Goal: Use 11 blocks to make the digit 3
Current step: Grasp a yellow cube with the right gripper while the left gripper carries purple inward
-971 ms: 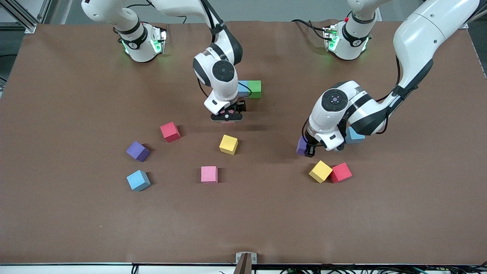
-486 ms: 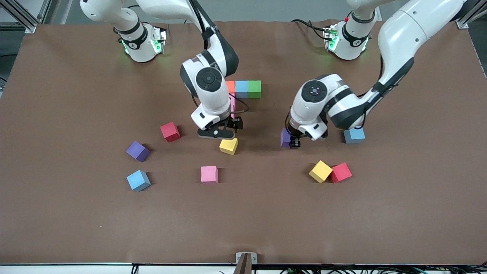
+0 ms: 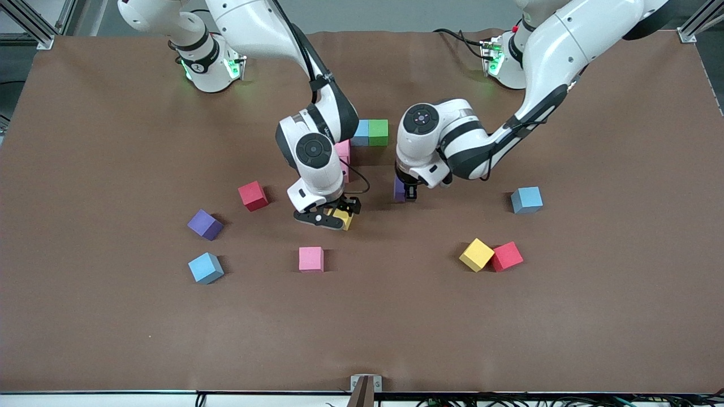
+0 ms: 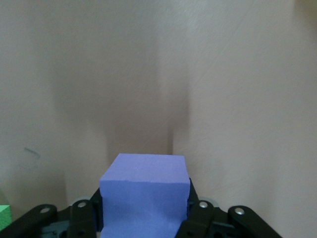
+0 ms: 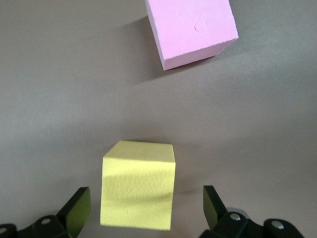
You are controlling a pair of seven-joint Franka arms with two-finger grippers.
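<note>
A started row of blocks lies near the table's middle: a green block, a light blue one and a pink one partly hidden by the right arm. My left gripper is shut on a purple block, held well above the table, beside that row. My right gripper is open, its fingers still above a yellow block, not yet down around it. A pink block lies a little way off.
Loose blocks lie around: red, purple, light blue and pink toward the right arm's end. Yellow, red and light blue lie toward the left arm's end. A green corner shows in the left wrist view.
The left arm has carried the purple block from beside the far light blue block toward the row. The right gripper has moved from the row to the yellow block.
</note>
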